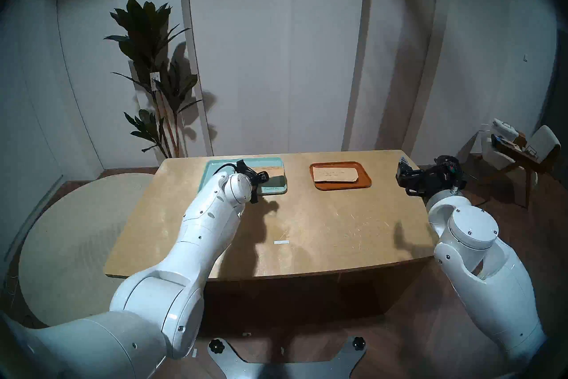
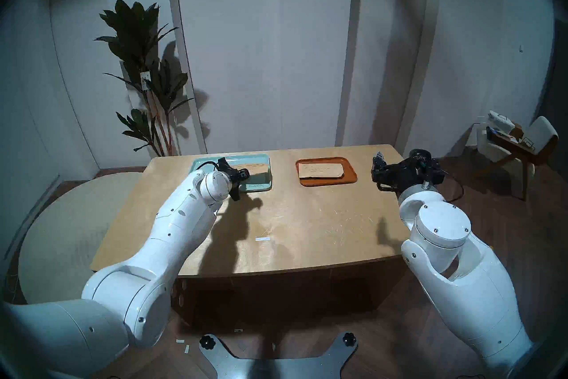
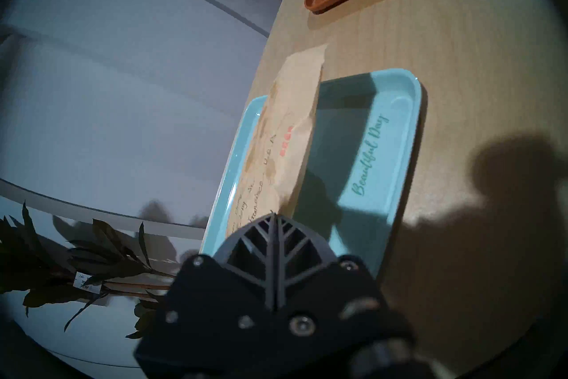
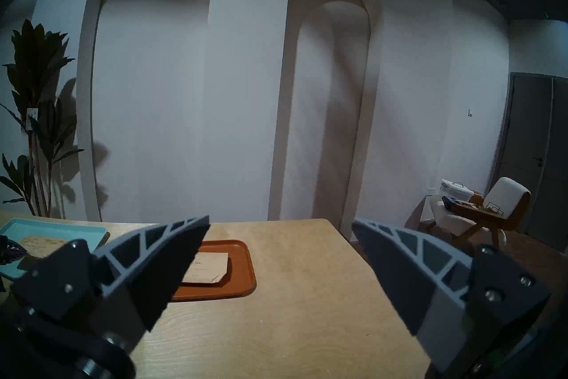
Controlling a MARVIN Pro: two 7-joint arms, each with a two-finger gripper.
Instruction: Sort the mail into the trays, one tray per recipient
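My left gripper [image 3: 273, 217] is shut on one end of the tan envelope [image 3: 289, 129] with brown blotches. The envelope hangs tilted over the far side of the mint-teal tray [image 3: 384, 184] and casts a shadow on it. Its far end reaches past the tray's rim. In the head view this gripper [image 1: 246, 170] is over the teal tray [image 1: 273, 188] at the table's far left. The plain envelope [image 1: 335, 174] lies flat in the orange-brown tray [image 1: 339, 185]. My right gripper [image 4: 280, 221] stands open and empty above the table's right edge, to the right of that tray [image 4: 239, 277].
A small white paper strip [image 1: 282, 242] lies on the wooden table [image 1: 322, 230] near the front middle. A tall potted plant [image 1: 150, 61] stands behind the table's left corner. A chair [image 1: 522, 150] with clutter sits at the far right.
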